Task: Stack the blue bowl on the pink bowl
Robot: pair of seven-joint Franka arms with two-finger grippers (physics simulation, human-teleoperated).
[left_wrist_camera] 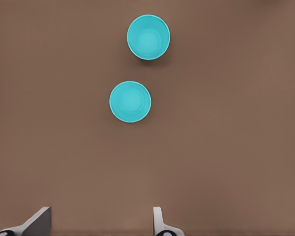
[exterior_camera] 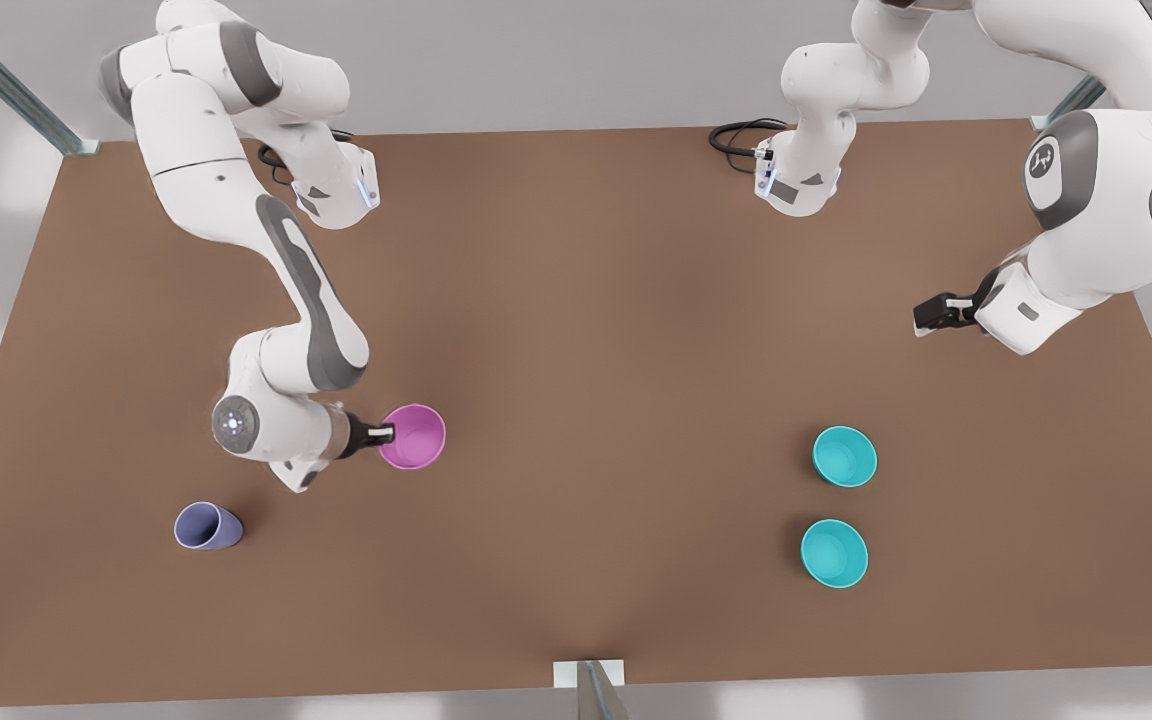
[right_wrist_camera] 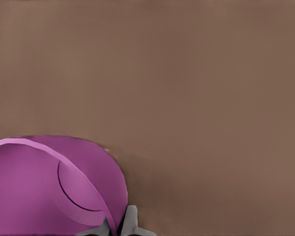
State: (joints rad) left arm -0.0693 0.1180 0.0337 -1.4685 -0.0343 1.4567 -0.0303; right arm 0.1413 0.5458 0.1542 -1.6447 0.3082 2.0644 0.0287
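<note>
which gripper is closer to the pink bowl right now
The right. The right gripper is at the pink bowl, its fingers closed on the rim. The left gripper hangs open far across the table, nearer the two turquoise bowls.

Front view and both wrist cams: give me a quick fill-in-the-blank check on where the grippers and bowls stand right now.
1. The right gripper is shut on the pink bowl at its ____.
2. The left gripper, fingers open, hangs apart from the ____ turquoise bowls on the table.
3. The lavender cup sits at the front view's ____, nearer the pink bowl than the turquoise bowls.

Missing words: rim; two; left.
</note>
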